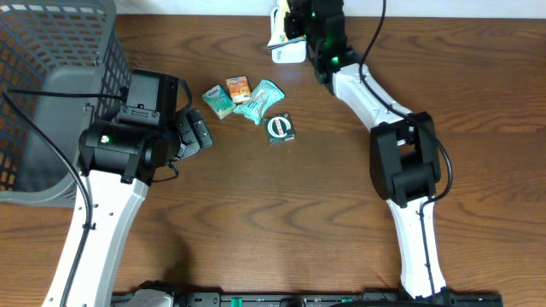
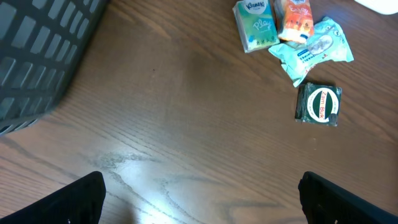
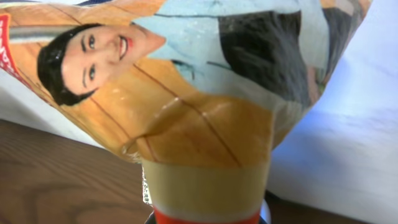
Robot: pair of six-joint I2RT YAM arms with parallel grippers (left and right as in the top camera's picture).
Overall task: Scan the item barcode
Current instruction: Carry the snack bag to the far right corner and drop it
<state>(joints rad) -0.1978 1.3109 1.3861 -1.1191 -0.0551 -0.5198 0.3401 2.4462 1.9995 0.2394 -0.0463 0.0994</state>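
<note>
Dark wood table [image 1: 256, 213]. Grey basket [image 1: 51, 51] beside the left hand [image 1: 198, 135], which hangs wide and empty. Right hand [image 1: 296, 24] is clamped on a printed packet [image 3: 186, 93], held just ahead of it against a white device [image 1: 288, 53], probably the scanner. Step: presenting. Next: turn the barcode toward it. Barcode and right fingers are hidden.

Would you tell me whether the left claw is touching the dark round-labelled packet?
Apart: the left wrist view shows bare table between the open left claw and the dark packet.
</note>
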